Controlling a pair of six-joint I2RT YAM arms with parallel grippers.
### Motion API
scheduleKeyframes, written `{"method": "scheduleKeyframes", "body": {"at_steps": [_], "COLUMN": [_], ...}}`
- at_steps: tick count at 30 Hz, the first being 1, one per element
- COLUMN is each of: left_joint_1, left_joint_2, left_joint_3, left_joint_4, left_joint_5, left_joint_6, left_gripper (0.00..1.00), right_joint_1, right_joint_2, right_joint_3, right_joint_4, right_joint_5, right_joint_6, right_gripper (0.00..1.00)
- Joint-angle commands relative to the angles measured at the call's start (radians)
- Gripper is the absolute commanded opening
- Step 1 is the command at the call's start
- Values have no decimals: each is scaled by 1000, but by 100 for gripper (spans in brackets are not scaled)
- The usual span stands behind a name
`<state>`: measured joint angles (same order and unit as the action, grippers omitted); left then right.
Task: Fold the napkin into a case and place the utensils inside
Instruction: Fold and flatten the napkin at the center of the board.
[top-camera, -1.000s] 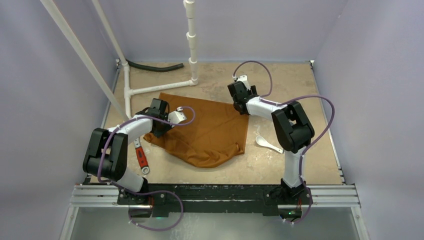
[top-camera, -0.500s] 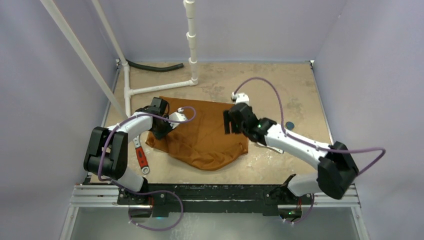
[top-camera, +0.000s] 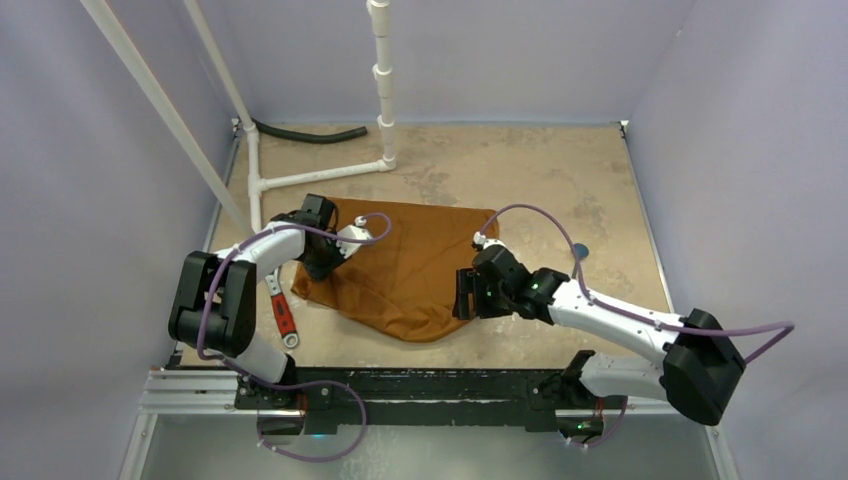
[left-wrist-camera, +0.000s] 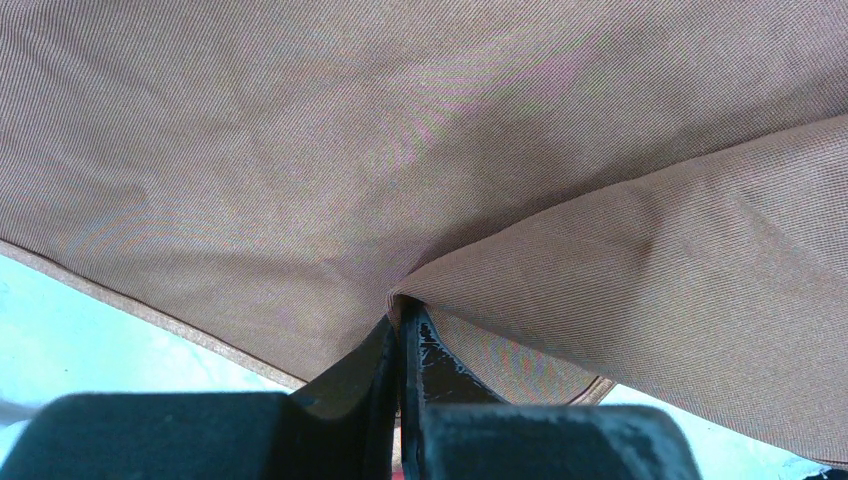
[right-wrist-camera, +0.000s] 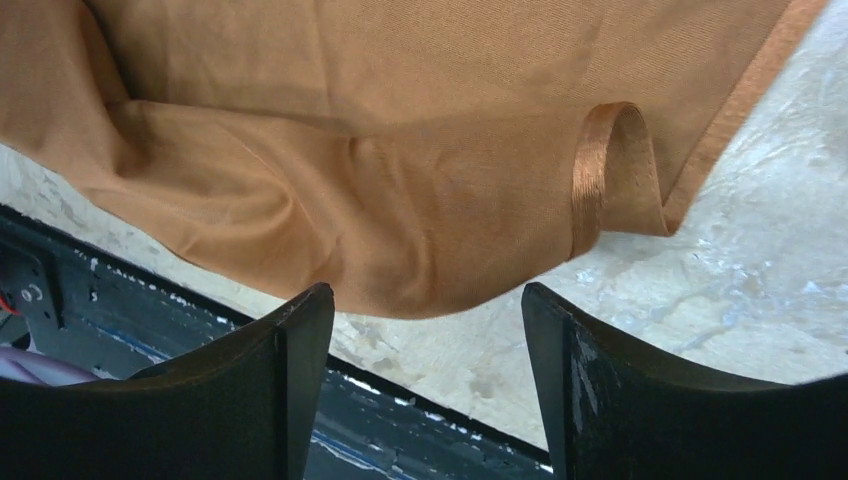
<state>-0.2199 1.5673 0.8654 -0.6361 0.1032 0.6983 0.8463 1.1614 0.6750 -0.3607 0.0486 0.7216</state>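
The rust-orange napkin lies creased and spread on the table. My left gripper is shut on a fold at its left edge; the left wrist view shows the fingertips pinching the cloth. My right gripper is open and empty, low over the napkin's near right part. In the right wrist view the gripper stands wide, just near of the cloth's rounded edge, with a curled hem to the right. The utensils are mostly out of view; no case shape shows.
A red-handled tool lies left of the napkin. A white pipe frame and black hose stand at the back left. The round end of a blue utensil is right of the napkin. The black rail runs along the near edge.
My right arm has swung from the napkin's far right corner toward the near edge and lowered, now covering the spot where the white spoon lay. The left gripper has held its place.
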Motion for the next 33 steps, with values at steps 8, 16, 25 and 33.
{"method": "scheduleKeyframes", "body": {"at_steps": [8,16,25,33], "left_joint_1": [9,15,20,20], "left_joint_2": [-10,-10,36,110], "left_joint_3": [93,173,218,257], "left_joint_4": [-132,-172,-59,132], "left_joint_5": [99,112,5,-94], "left_joint_6": [-10,-17,-62,-156], "left_gripper": [5,7,9,51], "right_joint_1": [3,-63,-237,-273], "right_joint_2": [109,137,198,387], "right_joint_3": [60,174,231,352], "right_joint_4": [93,40,79,131], "right_joint_5": [57,146,138,135], "right_joint_6": [48,3,-84,-93], "right_gripper": [6,0,0,0]}}
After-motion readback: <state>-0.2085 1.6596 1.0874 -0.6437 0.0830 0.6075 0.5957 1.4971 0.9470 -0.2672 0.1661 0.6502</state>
